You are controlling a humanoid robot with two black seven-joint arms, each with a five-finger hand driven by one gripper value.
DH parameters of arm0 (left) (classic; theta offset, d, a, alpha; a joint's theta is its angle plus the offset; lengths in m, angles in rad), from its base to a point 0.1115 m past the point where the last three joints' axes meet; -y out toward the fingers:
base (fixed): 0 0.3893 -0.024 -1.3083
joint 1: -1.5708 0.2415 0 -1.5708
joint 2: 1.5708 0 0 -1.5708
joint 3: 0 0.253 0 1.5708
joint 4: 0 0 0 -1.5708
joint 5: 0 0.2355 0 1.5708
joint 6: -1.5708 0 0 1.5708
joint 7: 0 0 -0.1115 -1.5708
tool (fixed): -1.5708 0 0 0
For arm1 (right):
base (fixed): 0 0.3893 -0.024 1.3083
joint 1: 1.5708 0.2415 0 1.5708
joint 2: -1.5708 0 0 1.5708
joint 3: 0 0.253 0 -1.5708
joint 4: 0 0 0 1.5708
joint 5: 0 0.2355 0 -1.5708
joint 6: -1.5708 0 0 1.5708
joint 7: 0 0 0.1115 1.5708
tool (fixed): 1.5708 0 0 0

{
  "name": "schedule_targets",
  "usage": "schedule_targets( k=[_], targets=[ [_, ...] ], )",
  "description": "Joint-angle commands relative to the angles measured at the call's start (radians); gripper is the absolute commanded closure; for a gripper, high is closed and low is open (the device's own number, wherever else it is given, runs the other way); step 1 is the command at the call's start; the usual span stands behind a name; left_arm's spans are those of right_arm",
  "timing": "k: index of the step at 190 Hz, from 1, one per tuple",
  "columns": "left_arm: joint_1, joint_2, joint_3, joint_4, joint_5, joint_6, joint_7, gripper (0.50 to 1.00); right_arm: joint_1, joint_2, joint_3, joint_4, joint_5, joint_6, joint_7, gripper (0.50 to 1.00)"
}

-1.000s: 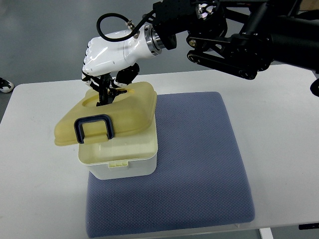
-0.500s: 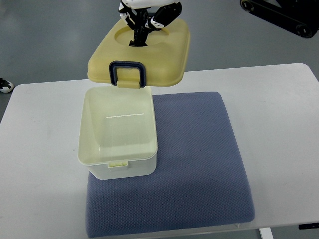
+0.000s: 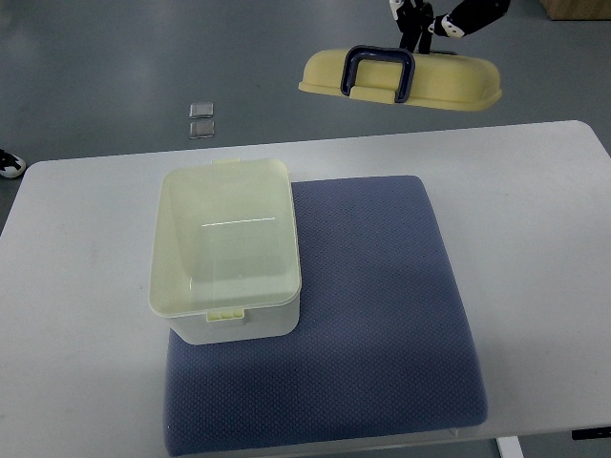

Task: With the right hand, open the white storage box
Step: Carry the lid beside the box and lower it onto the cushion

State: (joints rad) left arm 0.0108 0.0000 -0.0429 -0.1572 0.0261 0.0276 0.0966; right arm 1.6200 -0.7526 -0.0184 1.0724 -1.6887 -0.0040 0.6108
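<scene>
The white storage box (image 3: 229, 322) stands open and empty on the left part of a blue mat (image 3: 382, 305). Its pale yellow lid (image 3: 449, 84) with a dark blue handle (image 3: 379, 69) hangs in the air beyond the table's far edge, at the top right, tilted nearly edge-on. My right hand (image 3: 427, 24) shows only partly at the top edge. Its dark fingers are shut on the lid from above. The rest of the arm is out of the picture. The left arm is almost wholly out of view.
The mat lies on a white table (image 3: 544, 239). Two small grey squares (image 3: 201, 120) lie on the floor behind the table. The tip (image 3: 8, 163) of my left hand shows at the left edge.
My right hand has lifted the lid off the box and carried it up and to the right, past the table's far edge. The box has stayed in place.
</scene>
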Motion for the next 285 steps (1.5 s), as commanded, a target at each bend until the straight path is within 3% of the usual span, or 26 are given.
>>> schedule_targets(
  k=[1, 38, 85, 227, 285],
  targets=[
    [0.0, 0.0, 0.0, 0.001, 0.0, 0.0, 0.0, 0.5, -0.064, -0.028, 0.0, 0.001, 0.0, -0.037, 0.0, 1.0],
    [0.0, 0.0, 0.0, 0.001, 0.0, 0.0, 0.0, 0.5, -0.186, -0.024, 0.0, 0.001, -0.008, -0.139, 0.0, 1.0],
    [0.0, 0.0, 0.0, 0.001, 0.0, 0.0, 0.0, 0.5, -0.29, 0.004, -0.002, 0.0, -0.014, -0.198, 0.0, 1.0],
    [0.0, 0.0, 0.0, 0.001, 0.0, 0.0, 0.0, 0.5, -0.454, 0.131, -0.014, -0.043, -0.045, -0.314, 0.0, 1.0],
    [0.0, 0.0, 0.0, -0.001, 0.0, 0.0, 0.0, 0.5, -0.502, 0.188, -0.011, -0.063, -0.049, -0.327, 0.0, 1.0]
  ],
)
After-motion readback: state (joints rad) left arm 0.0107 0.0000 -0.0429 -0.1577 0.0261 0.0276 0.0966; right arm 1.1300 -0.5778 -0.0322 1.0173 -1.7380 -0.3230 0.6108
